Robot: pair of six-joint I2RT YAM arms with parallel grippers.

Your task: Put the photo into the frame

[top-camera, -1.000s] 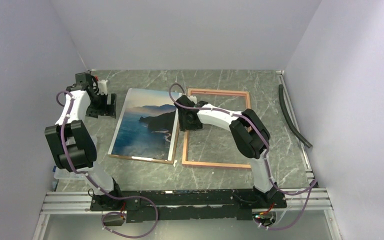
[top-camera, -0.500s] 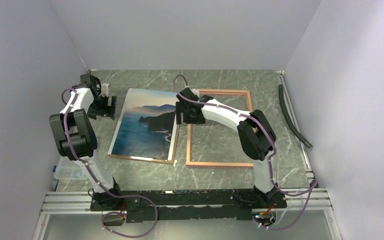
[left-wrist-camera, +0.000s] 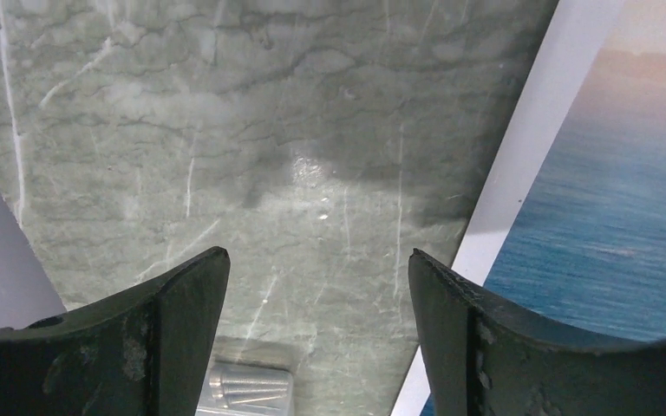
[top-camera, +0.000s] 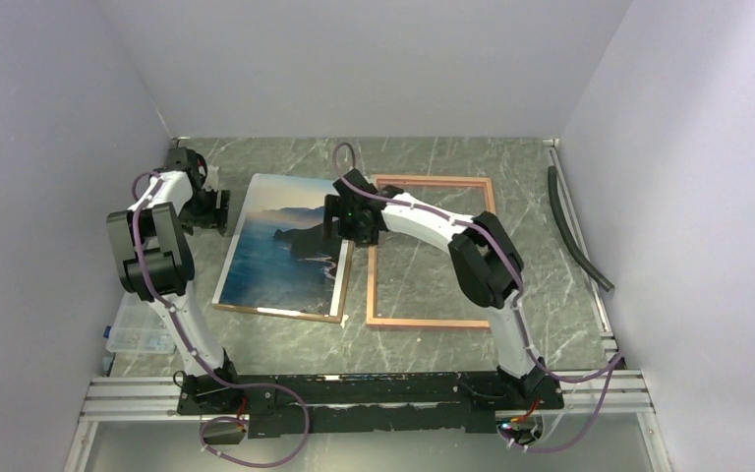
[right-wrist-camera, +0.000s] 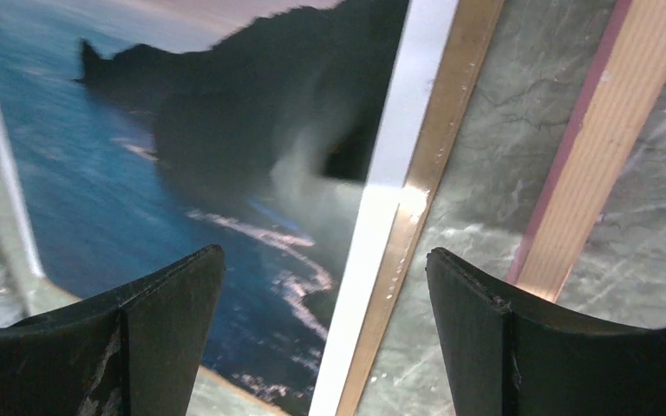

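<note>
The photo [top-camera: 290, 246] lies face up, left of centre on the worktop [top-camera: 521, 177]. It rests on a brown board [top-camera: 275, 312] whose edge shows along its lower and right sides. The frame [top-camera: 433, 323] lies flat just to the right, with a strip of marble between them. The left claw [top-camera: 218, 209] is spread over bare marble beside the photo's upper left edge. The right claw [top-camera: 339, 218] is spread above the photo's right edge and holds nothing.
</note>
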